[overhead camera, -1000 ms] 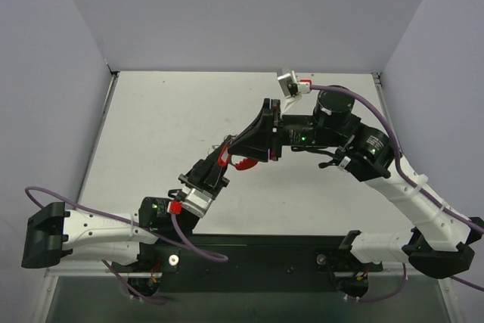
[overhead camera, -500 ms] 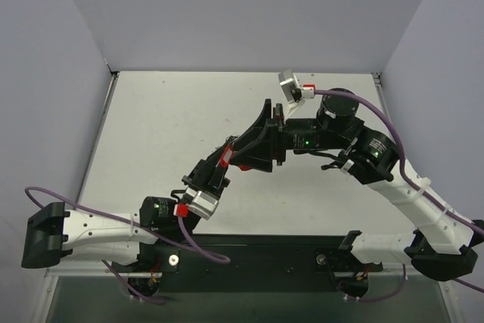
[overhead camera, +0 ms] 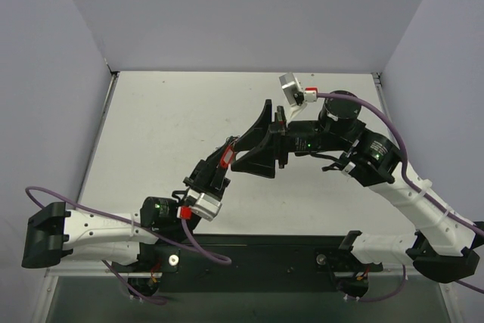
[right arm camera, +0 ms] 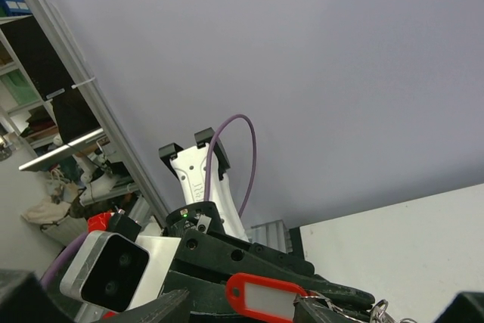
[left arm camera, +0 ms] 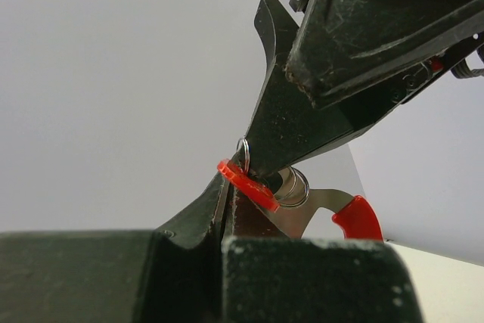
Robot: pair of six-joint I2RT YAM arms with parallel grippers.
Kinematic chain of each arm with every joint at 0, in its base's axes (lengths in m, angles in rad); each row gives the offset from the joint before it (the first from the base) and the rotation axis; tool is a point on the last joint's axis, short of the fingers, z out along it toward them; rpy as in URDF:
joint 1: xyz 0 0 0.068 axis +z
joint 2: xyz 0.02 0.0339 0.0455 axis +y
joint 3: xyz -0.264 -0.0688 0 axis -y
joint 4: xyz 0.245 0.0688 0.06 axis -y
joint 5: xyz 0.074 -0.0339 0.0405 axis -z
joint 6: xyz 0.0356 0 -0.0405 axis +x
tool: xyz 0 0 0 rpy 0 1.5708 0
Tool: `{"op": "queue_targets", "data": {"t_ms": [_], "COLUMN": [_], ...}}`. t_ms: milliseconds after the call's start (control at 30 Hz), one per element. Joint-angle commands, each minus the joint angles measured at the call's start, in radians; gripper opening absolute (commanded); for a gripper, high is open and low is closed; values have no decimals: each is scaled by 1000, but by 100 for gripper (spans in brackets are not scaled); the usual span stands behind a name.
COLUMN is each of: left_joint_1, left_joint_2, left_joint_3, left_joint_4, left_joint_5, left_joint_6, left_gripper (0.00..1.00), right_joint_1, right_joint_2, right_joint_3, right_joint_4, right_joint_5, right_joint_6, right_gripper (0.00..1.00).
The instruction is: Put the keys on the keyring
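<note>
Your left end effector (left arm camera: 230, 203), pressed together, pinches the small red rectangular key tag with a pale centre (right arm camera: 266, 297) above the middle of the white worktop (overhead camera: 166, 126). Note the bunch of thin silver wire rings (left arm camera: 292, 187) just beside the tag, with the red curved carabiner-like clip (left arm camera: 356, 218) just beyond them. Your right end effector (overhead camera: 253, 149) meets the left one tip to tip, spread, one black finger (left arm camera: 280, 119) close above the rings.
</note>
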Motion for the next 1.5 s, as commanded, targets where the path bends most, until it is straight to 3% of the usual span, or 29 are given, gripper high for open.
{"op": "queue_targets", "data": {"t_ms": [0, 700, 933, 1200, 1367, 1467], "left_joint_1": [12, 1, -1, -1, -2, -2], "left_joint_2": [-7, -173, -156, -188, -255, -318], "left_joint_3": [-4, -50, -52, -67, -84, -87], "left_joint_4": [-30, -211, -193, -202, -263, -346], "left_joint_5": [-37, 113, 101, 72, 81, 109], "left_joint_6": [27, -20, -14, -13, -40, -92], "left_gripper": [0, 0, 0, 0, 0, 0], "right_joint_1": [50, 48, 51, 54, 50, 30], "right_joint_2": [-25, -15, -18, -79, -150, -188], "right_joint_3": [-6, -32, -26, -46, -66, -78], "right_joint_4": [32, -114, -103, -65, -77, -95], "right_joint_5": [-140, 87, 7, -276, -268, -151], "right_joint_6": [-3, -43, -62, -144, -221, -267], "right_gripper": [55, 59, 60, 61, 62, 61]}}
